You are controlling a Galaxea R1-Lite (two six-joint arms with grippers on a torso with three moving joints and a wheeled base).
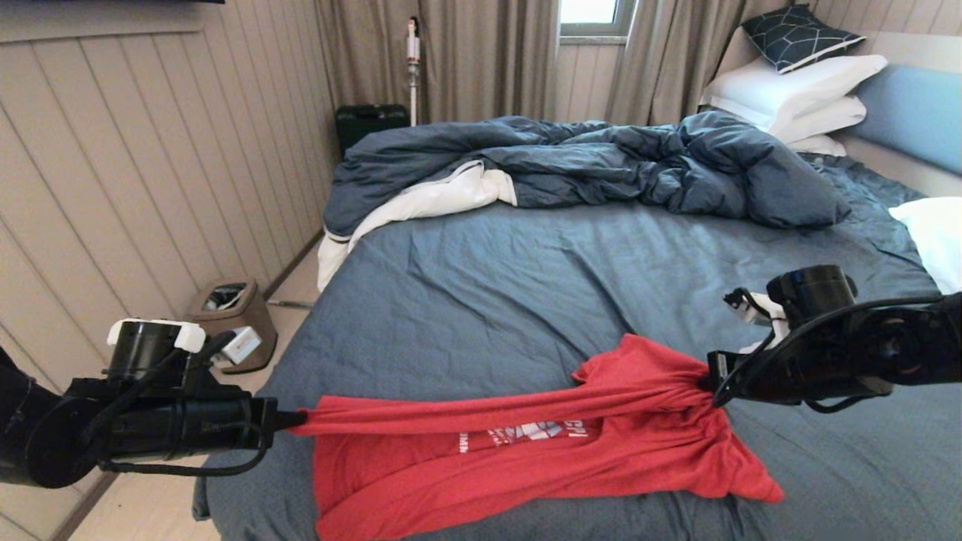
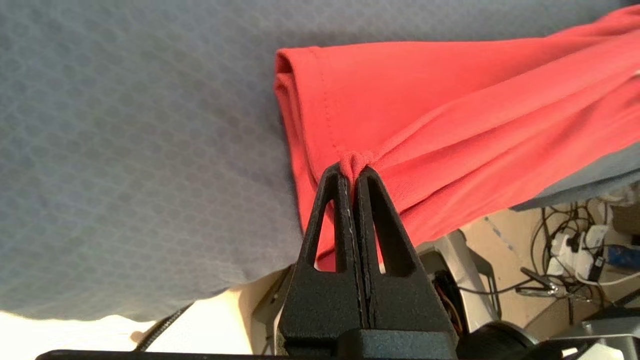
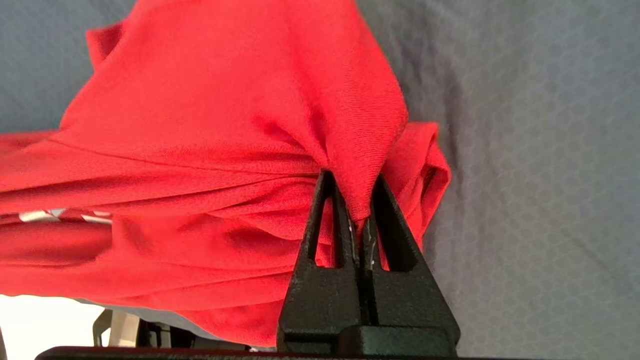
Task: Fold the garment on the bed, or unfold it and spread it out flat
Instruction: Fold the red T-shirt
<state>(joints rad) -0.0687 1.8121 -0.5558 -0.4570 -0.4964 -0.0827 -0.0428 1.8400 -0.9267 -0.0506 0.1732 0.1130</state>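
nearest the robot, the red t-shirt (image 1: 526, 451) lies across the near edge of the bed (image 1: 526, 300), part of it resting on the blue-grey sheet and its upper edge pulled into a taut band between the two arms. the left gripper (image 1: 297, 421) is at the bed's near left corner, its jaws pressed together and pinching a small bunch of the shirt's fabric by a hemmed edge, seen closely in the left wrist view (image 2: 354, 167). the right gripper (image 1: 710, 391) is out over the sheet further to the right, its jaws likewise pinching a gathered fold of the red cloth (image 3: 357, 210), with loose fabric draped down around them. a white and light-blue print (image 1: 526, 434) shows partly below the stretched band, creased so the words cannot be read. beyond the shirt the sheet lies bare and lightly wrinkled. further back a rumpled dark blue duvet (image 1: 601, 165) with white lining is heaped across the bed. at the far right, white pillows (image 1: 797, 98) are stacked with a dark patterned cushion (image 1: 800, 36) on top, against a light blue headboard (image 1: 913, 113). on the floor to the left stands a small bin (image 1: 229, 315), and curtains (image 1: 481, 52) hang on the far wall.
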